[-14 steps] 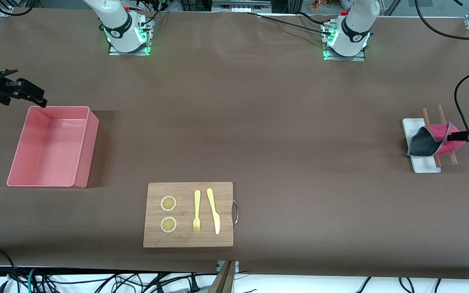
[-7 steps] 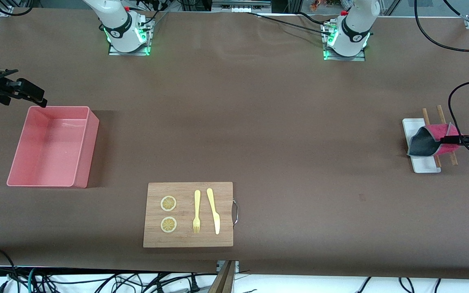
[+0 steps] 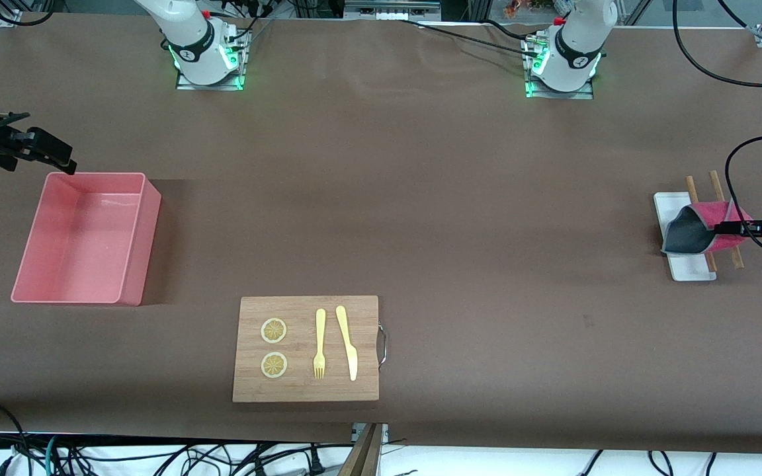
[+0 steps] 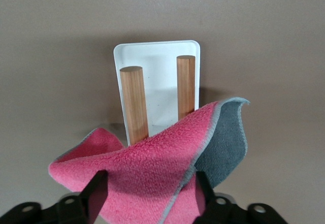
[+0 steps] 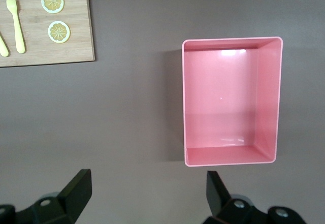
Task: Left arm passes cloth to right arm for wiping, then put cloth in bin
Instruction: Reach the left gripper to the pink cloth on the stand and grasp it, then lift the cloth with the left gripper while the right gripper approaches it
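**Front view: gripper closing on the cloth over the tray, hand-over not yet made**

Front view puts the white tray [image 3: 682, 264] at the left arm's end of the table, and it serves as the landmark for everything else. Two wooden sticks [image 3: 692, 188] lie across the tray. The left gripper [image 3: 728, 228] is over the tray, and its fingers are closing on the cloth [image 3: 692, 235]. The left wrist view shows no pinch yet: the magenta face of the cloth bulges between the two dark fingers [image 4: 96, 193], and a grey flap curls up beside it. The cloth still rests on the tray.

The right gripper [image 3: 57, 158] is well apart from the tray, at the right arm's end of the table, hanging above the table just beside the bin [image 3: 136, 238]. Its fingers stand wide apart and hold nothing; the right arm waits. The bin is empty in the right wrist view. A cutting board [image 3: 305, 390] with fork, knife and two lemon slices lies between tray and bin, nearer to the front camera than either.

By my reading, even the pick-up is not done yet. Left to do: the pick-up, carrying the cloth toward the right arm, the hand-over, the wiping, and dropping the cloth into the bin.
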